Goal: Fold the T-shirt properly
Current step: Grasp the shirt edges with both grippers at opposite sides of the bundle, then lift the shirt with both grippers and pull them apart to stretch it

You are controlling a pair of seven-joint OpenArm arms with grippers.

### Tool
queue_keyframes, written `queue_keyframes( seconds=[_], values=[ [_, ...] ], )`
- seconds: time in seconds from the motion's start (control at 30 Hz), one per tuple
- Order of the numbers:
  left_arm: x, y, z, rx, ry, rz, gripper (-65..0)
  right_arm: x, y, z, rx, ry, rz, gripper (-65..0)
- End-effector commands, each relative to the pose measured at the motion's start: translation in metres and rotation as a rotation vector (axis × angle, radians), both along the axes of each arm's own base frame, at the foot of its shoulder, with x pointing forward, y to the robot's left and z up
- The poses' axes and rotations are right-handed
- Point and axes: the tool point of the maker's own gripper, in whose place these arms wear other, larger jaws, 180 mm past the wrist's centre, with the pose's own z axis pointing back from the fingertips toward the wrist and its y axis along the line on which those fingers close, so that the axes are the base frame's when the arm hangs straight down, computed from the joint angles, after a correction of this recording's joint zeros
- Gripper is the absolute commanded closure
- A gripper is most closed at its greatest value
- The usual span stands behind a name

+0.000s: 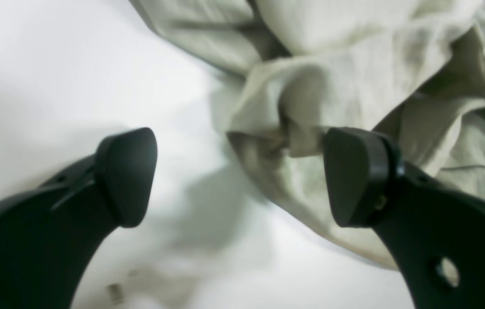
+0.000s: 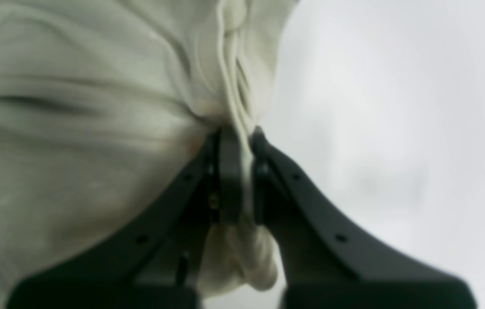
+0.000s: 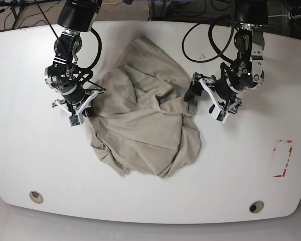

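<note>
The T-shirt point(image 3: 145, 120) is a crumpled beige heap spread over the middle of the white table. In the base view my right gripper point(image 3: 88, 111) sits at the shirt's left edge. The right wrist view shows that gripper point(image 2: 242, 141) shut on a bunched fold of the T-shirt point(image 2: 75, 128), with cloth squeezed between the fingers. My left gripper point(image 3: 201, 100) hovers at the shirt's right edge. The left wrist view shows this gripper point(image 1: 240, 171) wide open, and a rumpled edge of the T-shirt point(image 1: 353, 64) lies between the fingers, close to the right fingertip point(image 1: 353, 171).
The white table point(image 3: 40, 165) has a red outlined rectangle point(image 3: 282, 158) at the right. Two round holes point(image 3: 36, 196) point(image 3: 256, 206) sit near its front edge. Black cables point(image 3: 205, 45) loop over the table's back edge.
</note>
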Motion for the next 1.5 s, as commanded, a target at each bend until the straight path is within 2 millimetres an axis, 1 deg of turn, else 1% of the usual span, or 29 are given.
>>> queue_keyframes(
  seconds=[0.0, 0.13, 0.23, 0.43, 0.5, 0.57, 0.6, 0.67, 0.77, 0.83, 0.87, 0.93, 1.07, 1.17, 1.27, 1.37, 1.47],
  values=[
    [0.010, -0.004, 0.008, -0.018, -0.035, -0.011, -54.2, 0.013, -0.001, 0.018, 0.007, -0.065, -0.002, 0.0],
    [0.006, -0.018, -0.001, -0.014, -0.007, -0.062, -54.3, 0.012, -0.001, 0.023, -0.001, -0.077, -0.002, 0.0],
    [0.003, -0.027, -0.003, -0.015, -0.001, -0.089, -54.3, 0.009, -0.002, 0.027, -0.011, -0.089, 0.000, 0.0],
    [-0.001, -0.037, -0.005, -0.020, 0.006, -0.115, -54.0, 0.011, 0.005, 0.039, -0.012, -0.122, 0.001, 0.0],
    [-0.003, -0.040, -0.007, -0.020, 0.014, -0.124, -52.4, 0.012, 0.005, 0.043, -0.015, -0.132, 0.001, 0.0],
    [-0.003, -0.040, -0.008, -0.019, 0.015, -0.127, -46.8, 0.011, 0.005, 0.044, -0.017, -0.135, 0.001, 0.0],
    [-0.004, -0.041, -0.009, -0.018, 0.018, -0.128, -40.1, 0.009, 0.005, 0.043, -0.018, -0.132, 0.001, 0.0],
    [-0.004, -0.040, -0.010, -0.018, 0.023, -0.127, -30.6, 0.007, 0.005, 0.042, -0.015, -0.129, 0.001, 0.0],
    [-0.002, -0.040, -0.010, -0.017, 0.022, -0.125, -13.1, 0.007, 0.006, 0.042, -0.011, -0.130, 0.001, 0.0],
    [0.001, -0.039, -0.008, -0.015, 0.016, -0.122, -3.3, 0.006, 0.006, 0.041, -0.011, -0.128, 0.001, 0.0],
    [0.002, -0.038, -0.008, -0.013, 0.015, -0.120, 0.0, 0.006, 0.006, 0.041, -0.011, -0.128, 0.001, 0.0],
    [0.002, -0.037, -0.008, -0.011, 0.015, -0.120, 0.0, 0.006, 0.006, 0.043, -0.013, -0.134, 0.001, 0.0],
    [0.004, -0.033, 0.001, -0.002, -0.013, -0.126, 0.0, 0.003, 0.006, 0.048, -0.022, -0.144, 0.002, 0.0],
    [0.009, -0.029, 0.018, 0.018, -0.070, -0.140, 0.0, 0.004, 0.005, 0.059, -0.036, -0.175, 0.004, 0.0],
    [0.009, -0.027, 0.033, 0.033, -0.116, -0.153, 0.0, 0.005, 0.004, 0.068, -0.045, -0.199, 0.005, 0.0],
    [0.012, -0.025, 0.053, 0.052, -0.178, -0.167, 0.0, 0.007, 0.003, 0.079, -0.056, -0.226, 0.003, 0.0],
    [0.017, -0.017, 0.073, 0.072, -0.234, -0.159, 0.0, 0.010, 0.002, 0.087, -0.064, -0.248, 0.001, 0.0]
  ],
)
